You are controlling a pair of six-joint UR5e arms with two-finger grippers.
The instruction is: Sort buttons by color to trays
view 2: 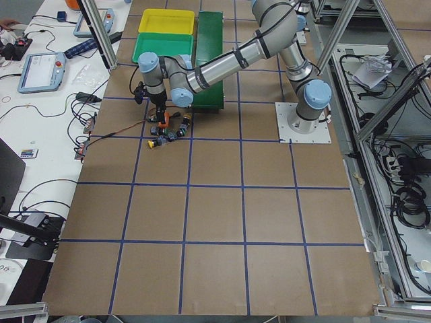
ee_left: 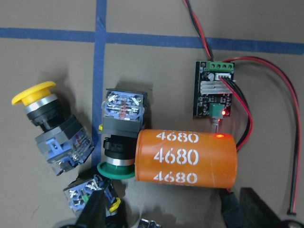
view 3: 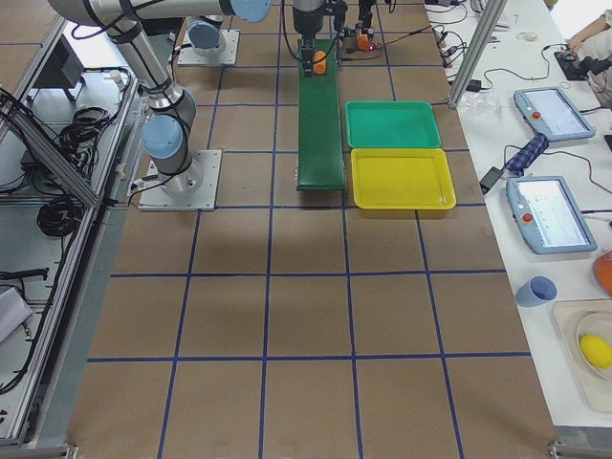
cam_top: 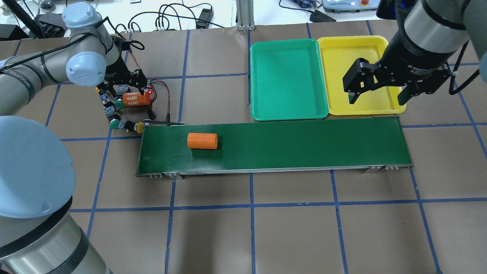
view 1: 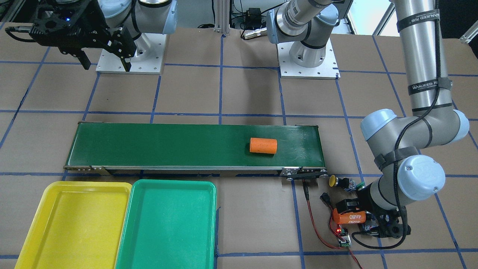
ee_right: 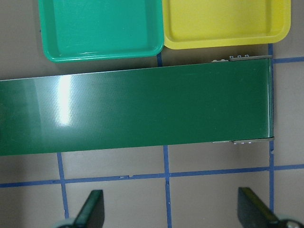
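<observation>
The four buttons (cam_top: 114,123) lie crowded on the table (cam_top: 289,228) at its far left. They form a curved row beside the left end of the belt (cam_top: 304,146), under the left fingers (ee_left: 92,211). One yellow-capped button (cam_top: 140,126) sits just beside the belt's far-left corner.

In the left wrist view a green-capped button (ee_left: 122,116) touches the left edge of an orange cylinder marked 4680 (ee_left: 185,156). Another yellow-capped one (ee_left: 45,111) lies just left of that button, and a third button is partly hidden behind one finger. A small circuit board (ee_left: 213,92) with red and black wires (ee_left: 247,118) is close to the cylinder on its far right side.

The left fingers are spread wide above this group and grip nothing. The right fingers (ee_right: 254,209) are also spread wide with nothing between them, raised over the belt's right end.

The green tray (cam_top: 283,41) and the yellow tray (cam_top: 350,38) stand side by side with their long edges touching. They are just beyond the belt's far edge at the right, well apart from the buttons. A wide stretch of table separates the wires from the green tray's left edge.

A second orange cylinder (cam_top: 202,140) lies on the belt near its left end.
</observation>
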